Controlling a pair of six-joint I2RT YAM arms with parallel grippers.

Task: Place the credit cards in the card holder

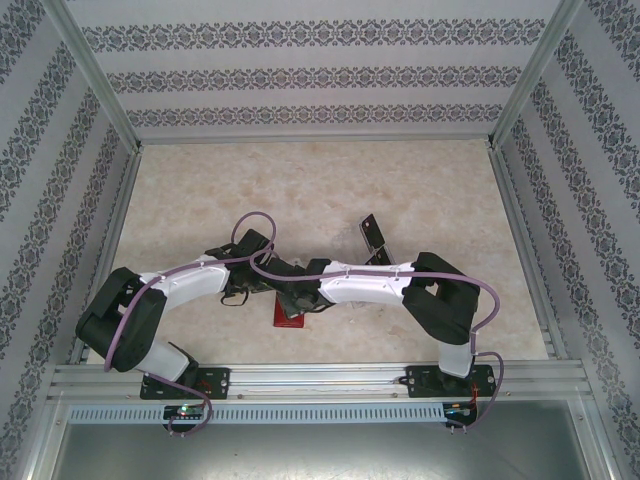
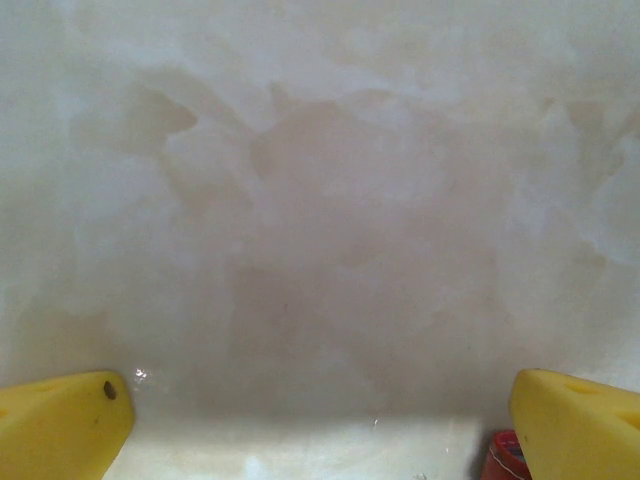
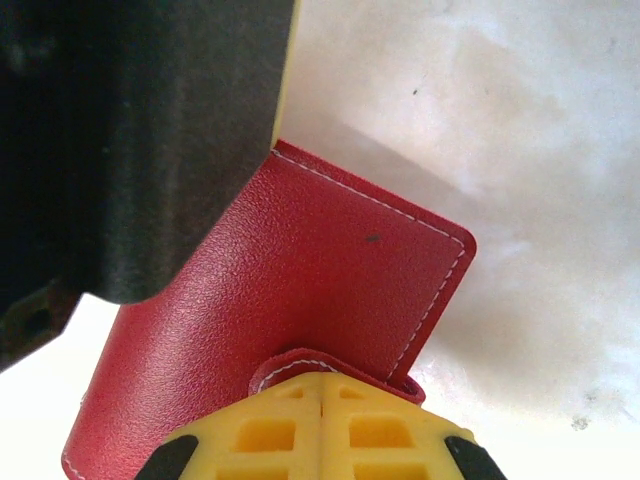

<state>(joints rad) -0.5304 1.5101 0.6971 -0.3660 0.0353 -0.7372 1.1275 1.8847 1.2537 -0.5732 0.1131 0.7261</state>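
Note:
The red card holder (image 3: pixel 330 260) lies on the pale table, its small snap tab (image 3: pixel 300 362) raised against my right gripper (image 3: pixel 322 388), whose yellow fingers are pressed shut on that tab. From above, the card holder (image 1: pixel 288 318) sits beneath both wrists near the table's front. My left gripper (image 2: pixel 320 405) hangs open and wide over bare table with nothing between its fingers; a red corner of the card holder (image 2: pixel 506 455) shows beside its right finger. Dark credit cards (image 1: pixel 374 238) lie farther back, to the right of the grippers.
The black body of the left gripper (image 3: pixel 130 140) looms close over the card holder's left side. Patterned walls and metal rails (image 1: pixel 320 135) enclose the table; open tabletop (image 1: pixel 300 185) stretches behind the arms.

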